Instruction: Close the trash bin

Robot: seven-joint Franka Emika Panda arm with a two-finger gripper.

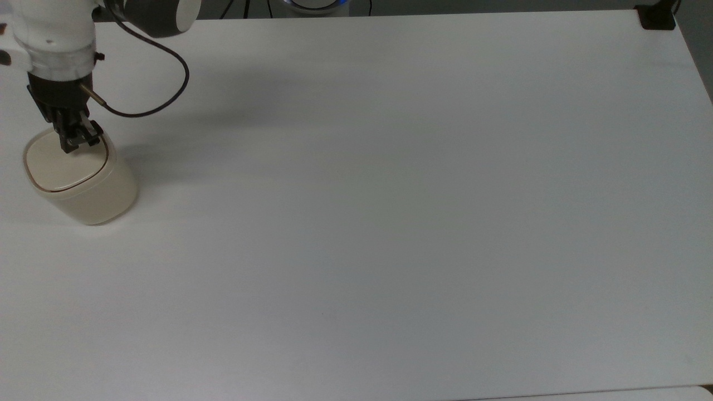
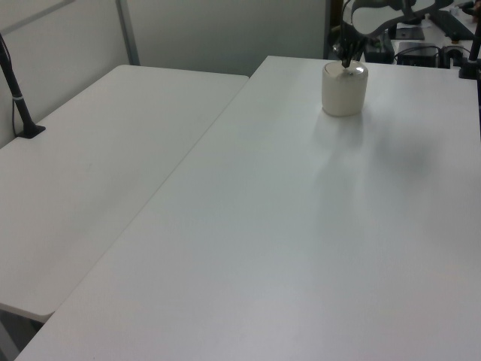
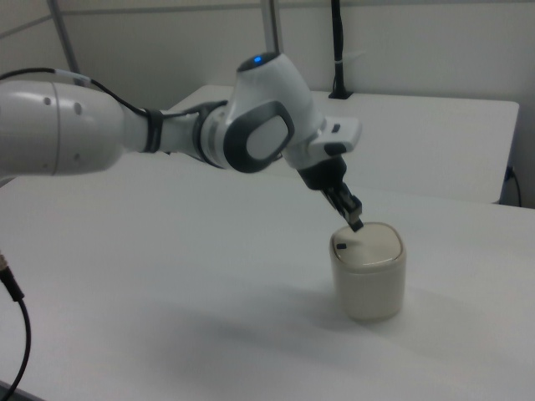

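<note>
At the top view's left edge you see the bin on the tabletop, lid flat within its rim; the end effector points down at the lid's far side, fingers pressed together, grasping nothing. From the left view, the bin stands far back, end effector above it. From the right view, the end effector hovers just over the bin.

Cream trash bin on white table, gripper just above its lid
</note>
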